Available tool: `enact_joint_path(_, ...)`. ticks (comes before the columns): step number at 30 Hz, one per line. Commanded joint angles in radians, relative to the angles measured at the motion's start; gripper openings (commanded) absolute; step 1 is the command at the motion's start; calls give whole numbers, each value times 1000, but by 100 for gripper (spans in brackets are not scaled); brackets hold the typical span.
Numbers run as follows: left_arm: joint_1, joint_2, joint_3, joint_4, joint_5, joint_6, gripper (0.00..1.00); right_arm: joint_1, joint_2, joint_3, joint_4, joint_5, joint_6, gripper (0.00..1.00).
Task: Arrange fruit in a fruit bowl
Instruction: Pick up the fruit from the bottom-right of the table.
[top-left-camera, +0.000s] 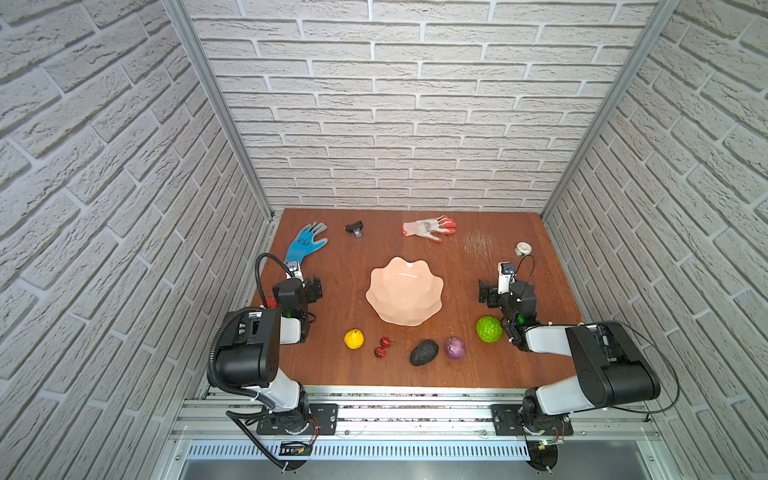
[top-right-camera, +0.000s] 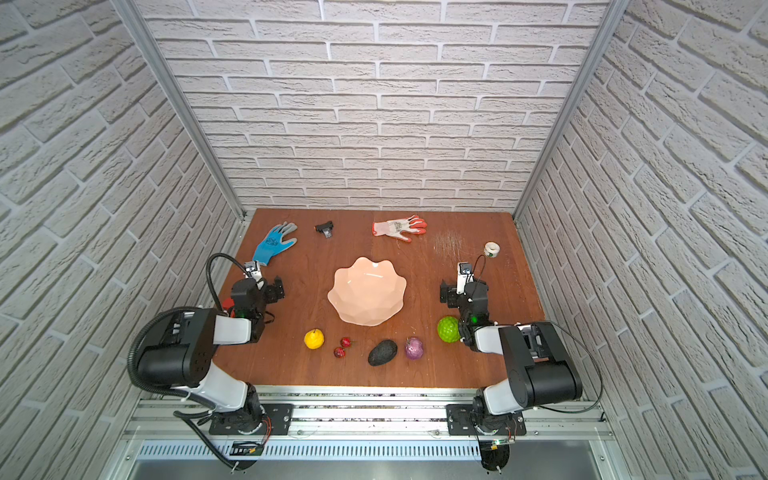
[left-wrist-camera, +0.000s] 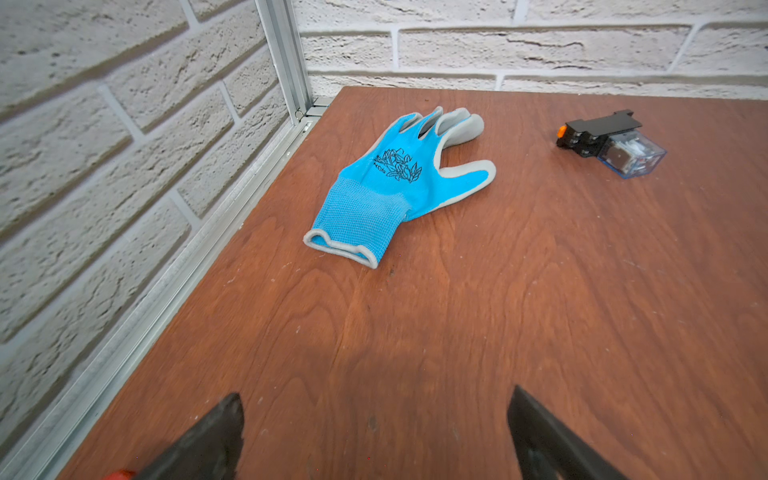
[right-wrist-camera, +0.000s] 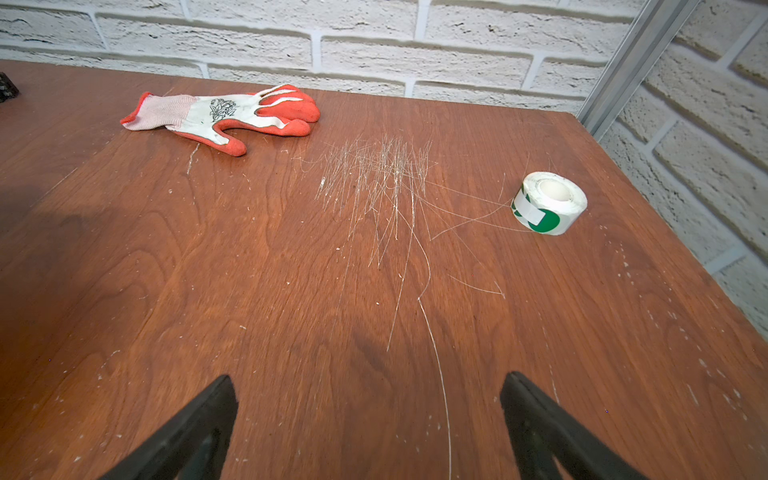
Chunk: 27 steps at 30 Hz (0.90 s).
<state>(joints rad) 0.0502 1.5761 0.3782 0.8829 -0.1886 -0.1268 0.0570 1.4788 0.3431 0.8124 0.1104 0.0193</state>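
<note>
Reading the fruit bowl (top-left-camera: 405, 309) as the dial's centre, with six o'clock toward the arm bases, I judged the task not yet begun: the bowl was empty and every fruit lay outside it.

Nearest me, the fruit sat in a loose row on the tabletop (top-left-camera: 415, 374). The yellow fruit (top-left-camera: 354, 338) was at about seven and the two cherries (top-left-camera: 382, 347) between seven and six. The avocado (top-left-camera: 424, 352) lay near six, with the purple fruit (top-left-camera: 454, 348) just beside it at five. The green ball (top-left-camera: 489, 329) sat at four, close against the right arm's wrist. A red thing (top-left-camera: 269, 302) peeked from behind the left arm; I could not tell what it was.

Both arms were folded low, forearms reaching toward twelve. The left pincer (left-wrist-camera: 374, 399) hung at nine and the right pincer (right-wrist-camera: 370, 386) at three. Each stood spread wide over bare wood, gripping nothing.

Beyond lay a blue glove (top-left-camera: 306, 241) at ten, a black gadget (top-left-camera: 354, 229) at eleven, an orange glove (top-left-camera: 430, 227) at one and a tape roll (top-left-camera: 523, 248) at two.
</note>
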Motion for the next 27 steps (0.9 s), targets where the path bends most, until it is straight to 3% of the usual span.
enact_joint_path(1,-1,-3,-4,64,-1,9,98,1,-4,5,48,-3,4,100)
enact_joint_path(10,6,-5,-6,63,17,4,98,1,-9,2,50,-4,3,100)
enact_joint_path(12,5,-18,-1,48,-22,-6,98,1,-19,-2,73,6,1,100)
enact_joint_path(16,-12,-62,31,-47,-97,-9,98,0,-189,136,-304,100,37,99)
enact_joint_path(20,-22,-151,140,-300,-177,-26,98,-1,-304,289,-590,111,19,99)
enact_joint_path(27,-72,-220,415,-796,-300,-150,98,0,-363,569,-1045,29,143,99)
